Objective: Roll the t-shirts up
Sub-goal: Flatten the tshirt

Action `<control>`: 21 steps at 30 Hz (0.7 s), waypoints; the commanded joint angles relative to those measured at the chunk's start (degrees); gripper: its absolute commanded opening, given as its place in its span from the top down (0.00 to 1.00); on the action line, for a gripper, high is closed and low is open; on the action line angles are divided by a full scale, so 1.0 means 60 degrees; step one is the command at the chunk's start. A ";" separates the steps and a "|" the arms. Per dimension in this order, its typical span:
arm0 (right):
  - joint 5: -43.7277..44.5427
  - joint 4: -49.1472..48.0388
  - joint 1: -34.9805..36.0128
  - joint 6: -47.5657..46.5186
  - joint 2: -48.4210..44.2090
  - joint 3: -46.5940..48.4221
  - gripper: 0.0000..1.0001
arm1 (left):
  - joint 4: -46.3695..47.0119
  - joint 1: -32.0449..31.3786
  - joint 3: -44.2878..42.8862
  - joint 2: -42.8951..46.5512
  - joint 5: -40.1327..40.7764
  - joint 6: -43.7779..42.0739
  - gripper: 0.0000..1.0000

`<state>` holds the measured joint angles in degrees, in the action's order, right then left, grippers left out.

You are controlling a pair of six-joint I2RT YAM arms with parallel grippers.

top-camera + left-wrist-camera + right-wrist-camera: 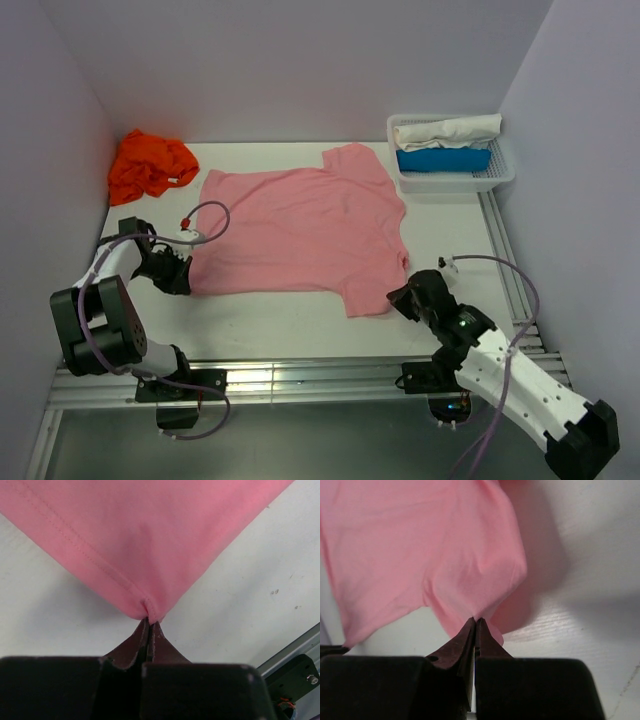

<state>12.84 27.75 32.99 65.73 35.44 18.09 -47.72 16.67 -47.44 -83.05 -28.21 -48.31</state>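
Inside the basket [450, 183] lie white cloth [447, 131], blue cloth [443, 160].

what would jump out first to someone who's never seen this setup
The pink t-shirt lies spread flat across the middle of the table, with the left gripper shut on its near left corner and the right gripper shut on its near right sleeve. Next comes the orange t-shirt, crumpled in the far left corner. The white basket at the far right holds white and blue cloth.
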 commanded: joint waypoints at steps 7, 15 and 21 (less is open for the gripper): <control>0.0613 0.3150 0.0932 0.0939 -0.2317 0.0544 1.00 | -0.0058 -0.0024 0.0494 0.1037 0.0277 -0.0458 1.00; 0.0658 0.3930 0.0961 0.0632 -0.3139 0.1496 1.00 | -0.0380 0.0020 0.0363 0.1434 0.0263 -0.0531 1.00; 0.0978 0.3477 0.0961 -0.0086 -0.1489 0.2271 1.00 | -0.0571 0.0006 0.0042 0.1142 0.0189 -0.0532 1.00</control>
<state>15.27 49.30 38.39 68.05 20.97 27.86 -49.60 16.67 -44.73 -75.83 -26.39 -50.22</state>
